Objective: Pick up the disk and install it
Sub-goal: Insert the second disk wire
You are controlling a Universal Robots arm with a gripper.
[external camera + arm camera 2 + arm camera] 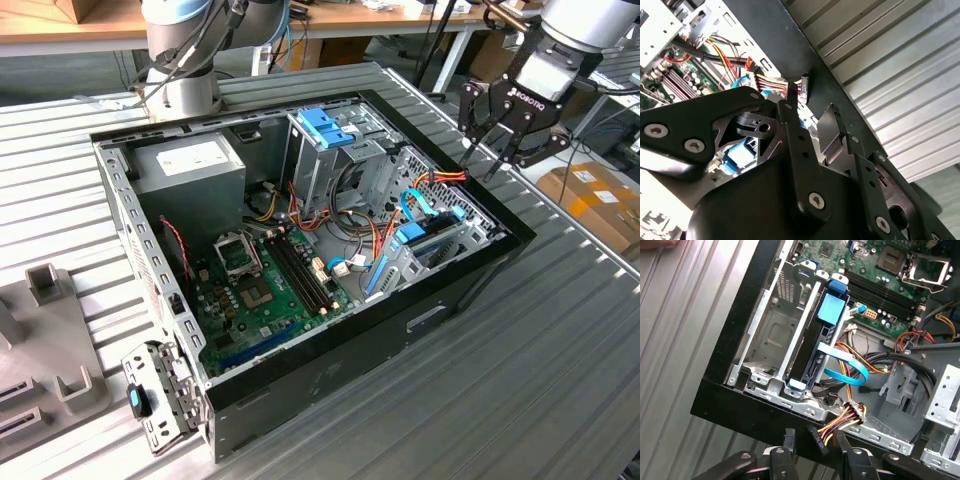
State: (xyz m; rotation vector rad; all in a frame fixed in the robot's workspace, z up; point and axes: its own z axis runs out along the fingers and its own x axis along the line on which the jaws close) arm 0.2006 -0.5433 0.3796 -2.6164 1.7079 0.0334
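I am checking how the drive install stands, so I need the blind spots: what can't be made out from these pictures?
- Whether the disk is fully seated: in the first wrist view it stands edge-on in its bay, its lower part hidden by the bay walls.
- The disk's connector end: blue cable and carrier cover it.
- The disk's face in the second wrist view: the gripper blocks it.

The worktop [560, 330] is a broad surface of ribbed grey metal slats running in parallel grooves, evenly lit with no hard shadows. Behind it, along the far side in the exterior view, stand wooden-topped benches [60, 25] on pale metal legs, with brown cardboard boxes [345, 50] stowed beneath them. At the exterior view's right, beyond the worktop's edge, another cardboard box [595, 200] with a white label sits lower down, and at the exterior view's left a grey moulded fixture [45, 340] with raised blocks rests on the slats.
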